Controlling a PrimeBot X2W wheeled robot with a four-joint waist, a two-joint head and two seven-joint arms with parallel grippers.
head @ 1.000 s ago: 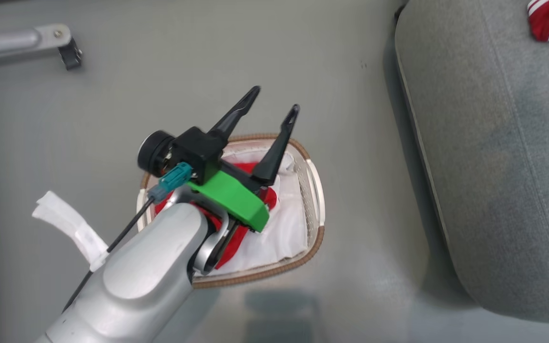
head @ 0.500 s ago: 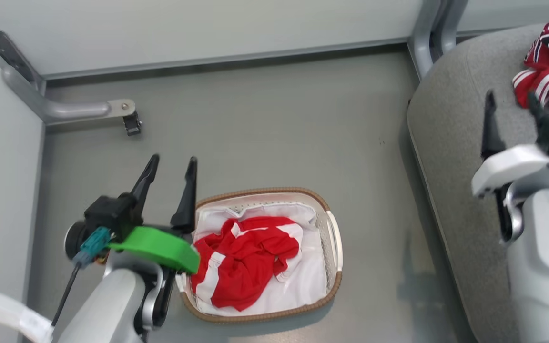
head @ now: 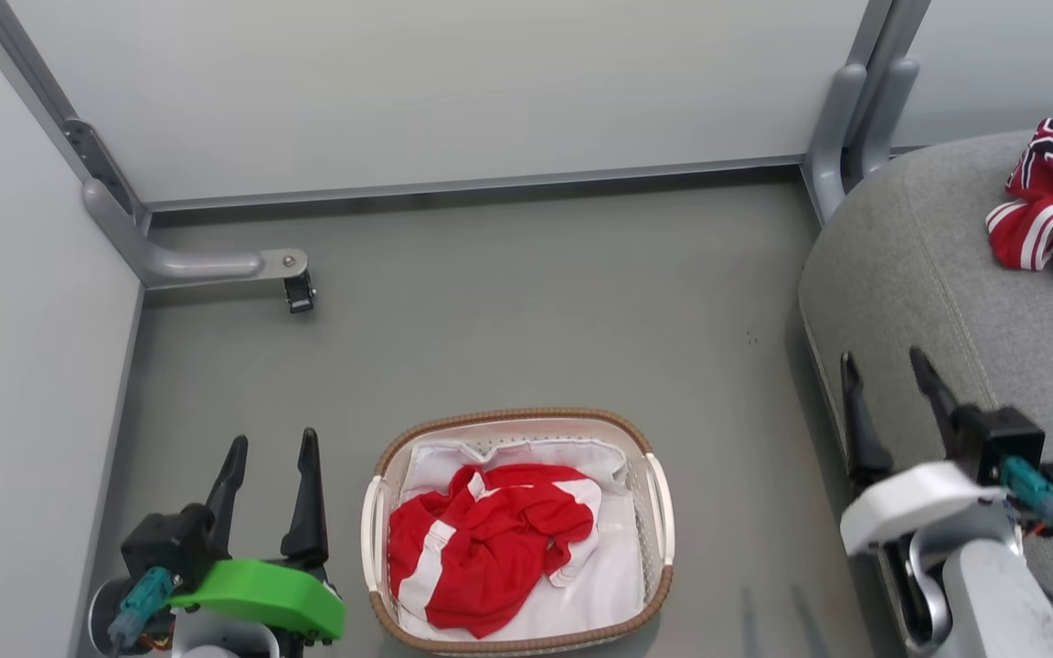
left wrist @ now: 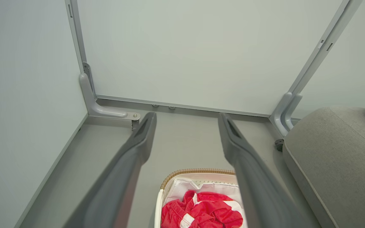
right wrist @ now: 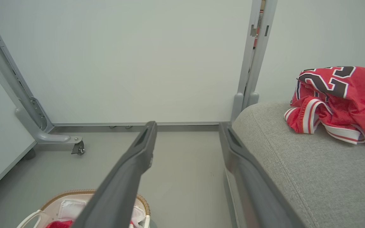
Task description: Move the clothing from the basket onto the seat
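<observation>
**Holding left tool (head: 273,440) and right tool (head: 883,356) wide open, gripping nothing**

Hanging the left tool at 7 o'clock in the head view, over the grey floor (head: 536,302). Keeping it just beside the basket (head: 517,416), on its 9 o'clock side and apart from it. Spreading both dark fingers (left wrist: 138,142) well apart in the left wrist view, framing bare floor and the basket's far rim between them. Hanging the right tool at 4 o'clock in the head view, fingers likewise spread and empty, overlapping the 9 o'clock edge of the seat (head: 929,274). Seeing, in the right wrist view, one finger against the floor and the other against the seat's rounded side.

Finding the clothing split between two places. Spotting one red garment (head: 490,539) with white stripes lying crumpled in the basket at 6 o'clock, on the white liner (head: 609,585), untouched by either tool. Spotting the jersey (head: 1052,192) resting bunched on the seat at 2 o'clock, well apart from both tools, red with white stripes and black white-edged numerals. Finding the basket standing on the floor, near the seat but not touching it. Noting at 10 o'clock a grey frame foot (head: 216,265) with a small black caster (head: 298,294), set against pale wall panels (head: 453,91).
</observation>
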